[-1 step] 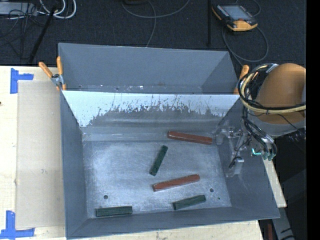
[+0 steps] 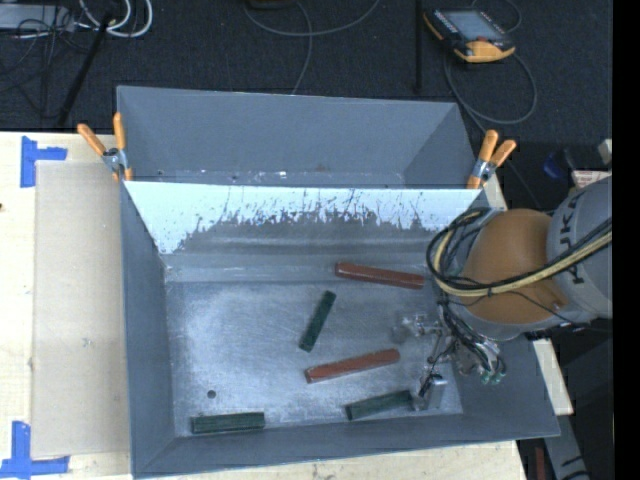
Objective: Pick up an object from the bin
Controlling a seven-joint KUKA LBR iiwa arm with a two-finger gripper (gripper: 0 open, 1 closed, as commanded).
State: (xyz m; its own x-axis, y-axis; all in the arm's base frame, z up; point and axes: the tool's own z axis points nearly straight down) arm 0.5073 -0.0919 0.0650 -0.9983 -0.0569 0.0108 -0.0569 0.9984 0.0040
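The lower-right green bar (image 2: 380, 405) lies flat on the bin (image 2: 145, 368) floor near the front wall, in the lower right of the frame, its right end slightly higher in the picture than its left. The gripper (image 2: 432, 383) stands at that right end, touching or just beside it. Whether the gripper is open or closed cannot be told, and no object shows in its grasp.

Just above and to the left lies the lower brown bar (image 2: 352, 366), nearly parallel to the green one. The upper brown bar (image 2: 380, 276) lies near the back slope, beside the arm's orange-brown cover (image 2: 510, 268). The centre green bar (image 2: 318, 320) lies steeply tilted mid-floor. The lower-left green bar (image 2: 228, 423) lies well apart, along the front wall.
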